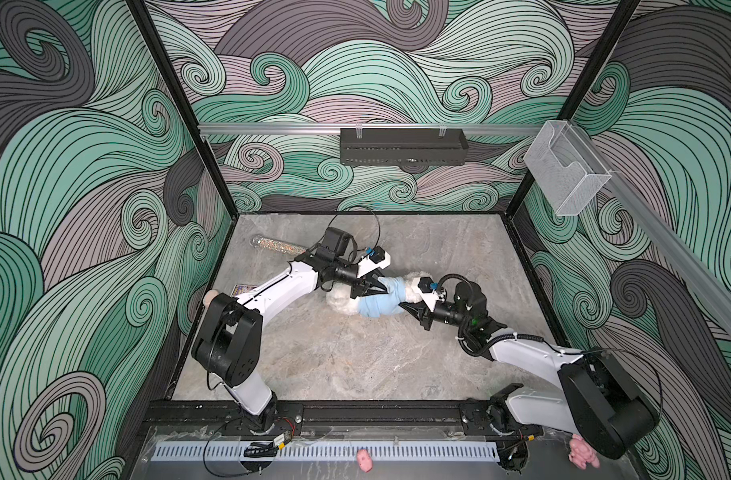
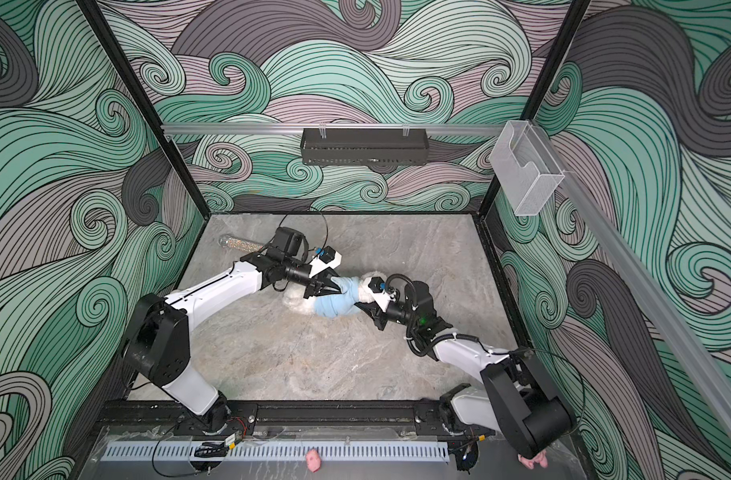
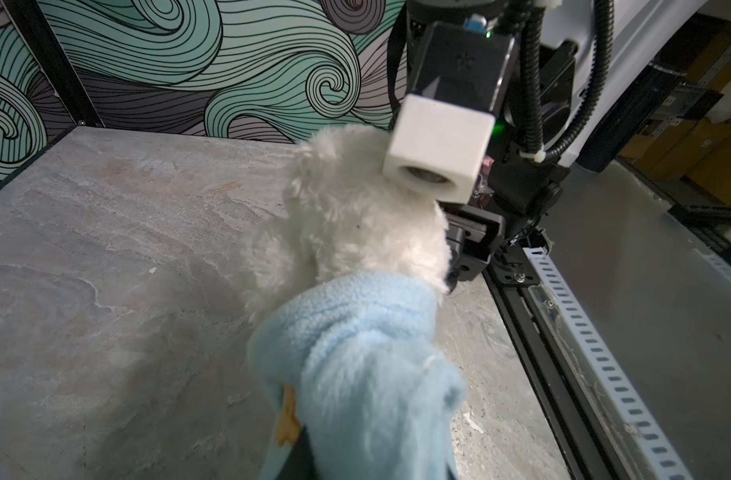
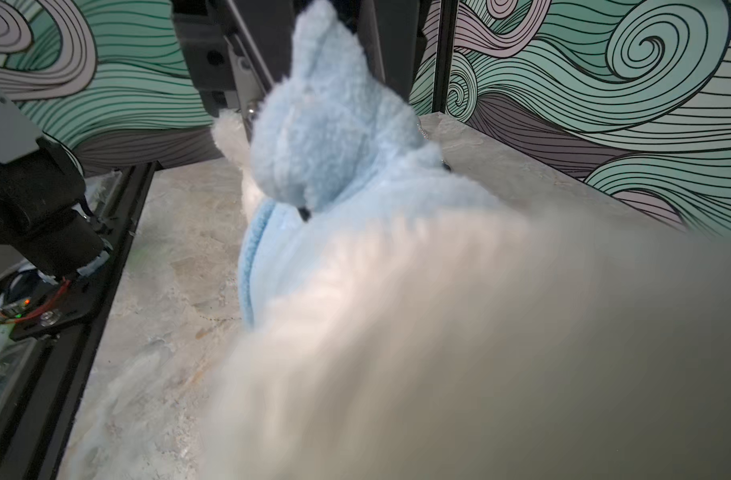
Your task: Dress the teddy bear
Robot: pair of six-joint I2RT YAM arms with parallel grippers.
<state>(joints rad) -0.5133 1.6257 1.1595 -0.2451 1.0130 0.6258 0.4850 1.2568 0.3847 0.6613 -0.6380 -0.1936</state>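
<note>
glitter tube [image 1: 277,245], pink plush toys [image 1: 364,459]

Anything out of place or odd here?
A small pink plush toy and a larger pink plush toy lie past the front rail, off the table. The blue garment sits bunched around the middle of the teddy bear, one part pulled into a peak.

- The teddy bear [image 3: 347,216] had fluffy white plush fur.
- Its blue garment [image 3: 355,332] was soft, nubbly fleece.
- The table [image 1: 355,353] looked matt, like veined grey stone.
</note>
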